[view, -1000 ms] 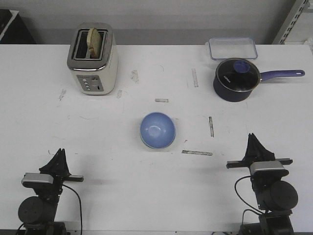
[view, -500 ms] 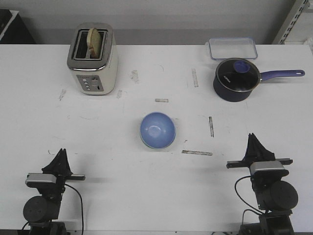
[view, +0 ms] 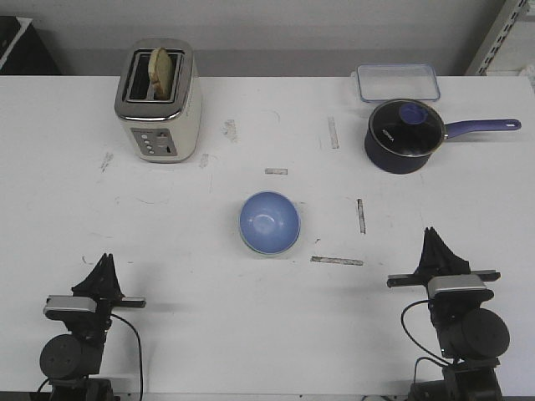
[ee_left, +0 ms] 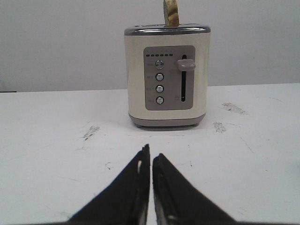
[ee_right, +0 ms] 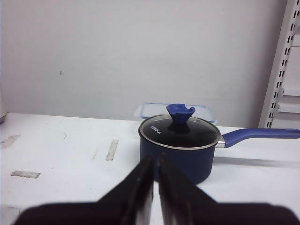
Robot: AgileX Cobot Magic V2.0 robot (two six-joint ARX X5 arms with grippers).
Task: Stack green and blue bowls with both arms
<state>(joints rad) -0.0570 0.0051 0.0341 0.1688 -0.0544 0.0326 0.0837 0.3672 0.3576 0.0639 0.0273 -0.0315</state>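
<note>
The light blue bowl [view: 269, 220] sits upright in the middle of the table. A thin pale green edge [view: 248, 246] shows under its near left rim, so it appears nested in the green bowl, which is otherwise hidden. My left gripper [view: 104, 261] is shut and empty near the front left edge, well away from the bowls; in the left wrist view [ee_left: 151, 153] it points at the toaster. My right gripper [view: 434, 235] is shut and empty near the front right edge; in the right wrist view [ee_right: 156, 158] it points at the saucepan. Neither wrist view shows a bowl.
A cream toaster [view: 159, 102] with a slice of bread stands at the back left. A dark navy saucepan [view: 405, 135] with a lid and long handle stands at the back right, with a clear lidded box [view: 398, 83] behind it. Tape marks dot the white table.
The left arm has sunk slightly and shifted a little to the right and then stopped. The bowls and the right arm have not moved.
</note>
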